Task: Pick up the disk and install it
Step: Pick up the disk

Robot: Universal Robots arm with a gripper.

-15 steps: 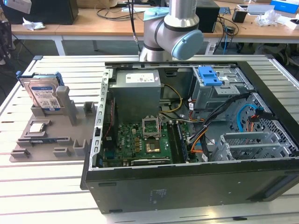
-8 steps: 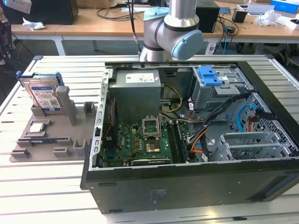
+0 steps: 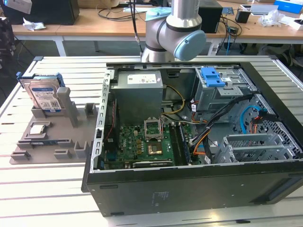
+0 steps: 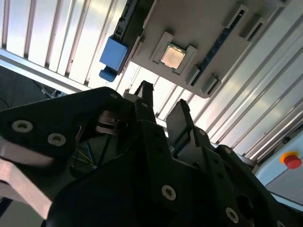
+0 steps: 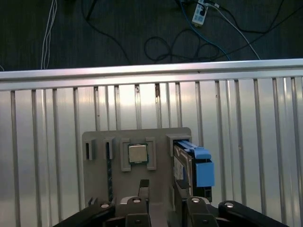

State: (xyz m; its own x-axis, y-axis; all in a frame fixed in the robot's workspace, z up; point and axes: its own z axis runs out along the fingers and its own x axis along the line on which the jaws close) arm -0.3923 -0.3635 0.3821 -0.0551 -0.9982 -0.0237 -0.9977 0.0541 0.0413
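Note:
The disk (image 3: pixel 43 94) stands on edge in a slot of the grey holder plate (image 3: pixel 52 142), on the slatted table at the exterior view's left. It has a silver body, a white-and-blue label and a blue frame. In the first wrist view the disk (image 5: pixel 188 165) is seen edge-on with its blue tab beside it. The second wrist view catches its blue frame (image 4: pixel 113 54) at the plate's edge. My gripper (image 4: pixel 163 101) hangs well above the plate, open, with nothing between its two dark fingers (image 4: pixel 144 97). The arm (image 3: pixel 175 28) rises behind the computer case.
An open computer case (image 3: pixel 199 184) fills the exterior view's right, with a motherboard (image 3: pixel 142 142), cables and a grey drive cage topped by a blue bracket (image 3: pixel 212 75). A small square chip (image 5: pixel 138 153) lies on the holder plate next to the disk. The table edge (image 5: pixel 151 73) runs behind the plate.

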